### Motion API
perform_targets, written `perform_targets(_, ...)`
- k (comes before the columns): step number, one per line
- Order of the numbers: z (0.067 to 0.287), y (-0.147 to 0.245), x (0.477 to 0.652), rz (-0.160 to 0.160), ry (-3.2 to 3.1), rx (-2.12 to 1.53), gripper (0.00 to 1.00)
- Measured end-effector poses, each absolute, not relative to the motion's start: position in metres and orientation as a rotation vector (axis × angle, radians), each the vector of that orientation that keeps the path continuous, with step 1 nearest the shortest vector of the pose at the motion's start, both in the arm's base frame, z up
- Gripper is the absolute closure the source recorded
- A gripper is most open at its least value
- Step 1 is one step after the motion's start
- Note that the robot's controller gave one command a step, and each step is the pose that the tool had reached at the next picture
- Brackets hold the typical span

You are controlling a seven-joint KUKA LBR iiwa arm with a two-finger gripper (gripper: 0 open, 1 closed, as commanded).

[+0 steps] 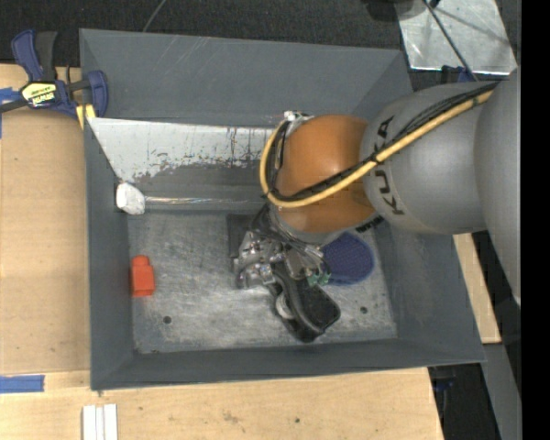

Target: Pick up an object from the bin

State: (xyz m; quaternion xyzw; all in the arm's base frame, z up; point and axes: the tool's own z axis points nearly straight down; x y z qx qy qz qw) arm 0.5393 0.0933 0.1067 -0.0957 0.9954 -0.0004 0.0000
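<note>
My gripper (257,258) hangs low over the middle of the bin floor, under the arm's orange cover. A black, rounded object (307,312) lies just to its right and toward the front wall, partly under the gripper body. A small green bit (320,278) shows by its upper end. A dark blue round pad (351,258) lies right of the gripper, half hidden by the arm. Whether anything is held is hidden from this view.
An orange block (142,276) sits by the left wall. A white crumpled lump (130,199) rests in the back left corner. Bare floor stretches between the block and the gripper. The arm covers the bin's right back part.
</note>
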Motion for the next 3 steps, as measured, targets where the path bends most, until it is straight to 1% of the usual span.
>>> perform_targets(1, 0.103, 0.099, 0.543, 0.002, 3.134, 0.174, 1.0)
perform_targets(2, 0.103, 0.099, 0.543, 0.001, 3.134, 0.174, 0.0)
perform_targets(3, 0.073, 0.046, 0.593, 0.01, 3.138, 0.129, 0.0)
